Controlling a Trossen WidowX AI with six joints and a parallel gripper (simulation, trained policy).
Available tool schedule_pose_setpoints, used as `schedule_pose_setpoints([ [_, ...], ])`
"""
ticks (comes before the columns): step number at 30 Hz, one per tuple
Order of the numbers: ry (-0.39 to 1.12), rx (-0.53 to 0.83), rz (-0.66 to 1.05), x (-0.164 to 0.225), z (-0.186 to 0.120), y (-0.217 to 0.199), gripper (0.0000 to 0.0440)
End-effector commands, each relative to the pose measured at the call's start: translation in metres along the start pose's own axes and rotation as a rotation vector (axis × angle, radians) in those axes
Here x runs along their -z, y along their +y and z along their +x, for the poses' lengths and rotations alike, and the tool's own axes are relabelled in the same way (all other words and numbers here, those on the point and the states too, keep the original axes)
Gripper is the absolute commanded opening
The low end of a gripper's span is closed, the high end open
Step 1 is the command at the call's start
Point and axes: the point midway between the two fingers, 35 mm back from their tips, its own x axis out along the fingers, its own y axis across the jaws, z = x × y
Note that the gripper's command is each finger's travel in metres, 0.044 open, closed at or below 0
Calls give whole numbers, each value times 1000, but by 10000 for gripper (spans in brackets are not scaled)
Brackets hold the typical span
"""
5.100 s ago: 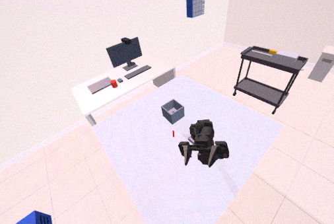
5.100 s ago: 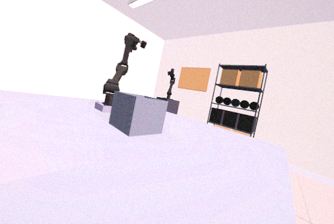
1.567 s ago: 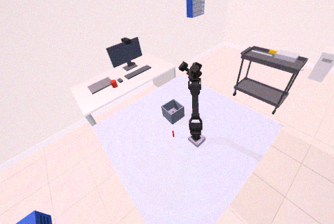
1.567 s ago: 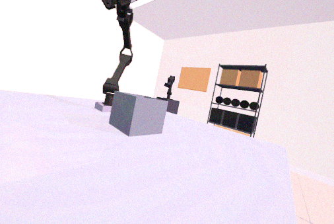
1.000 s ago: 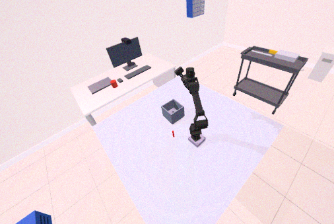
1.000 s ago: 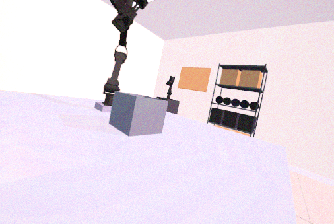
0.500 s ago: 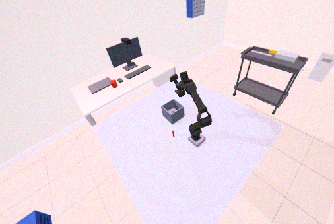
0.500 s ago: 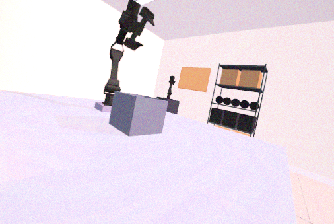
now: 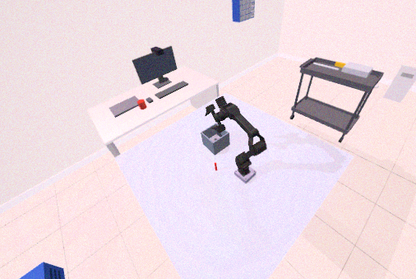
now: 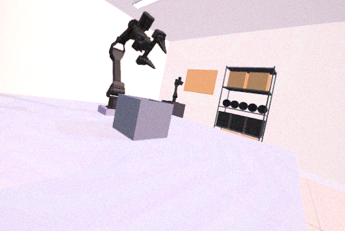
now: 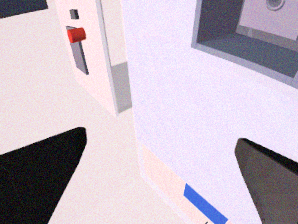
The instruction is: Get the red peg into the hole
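The open box contains the holed plate; the end effector's fingers stand wide apart.

A small red peg lies on the pale mat, near the open grey box.

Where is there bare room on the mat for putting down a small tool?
Bare mat shows between the red peg and the mat's near edge. It is crowded at the open box, where the open gripper hangs above.
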Motion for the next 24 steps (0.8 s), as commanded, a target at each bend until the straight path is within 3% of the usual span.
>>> schedule_pose_setpoints([
  [1,46,84,41,10,12,-19,436],
  [13,154,385,128,47,36,-83,435],
  [24,155,659,160,69,43,-143,439],
])
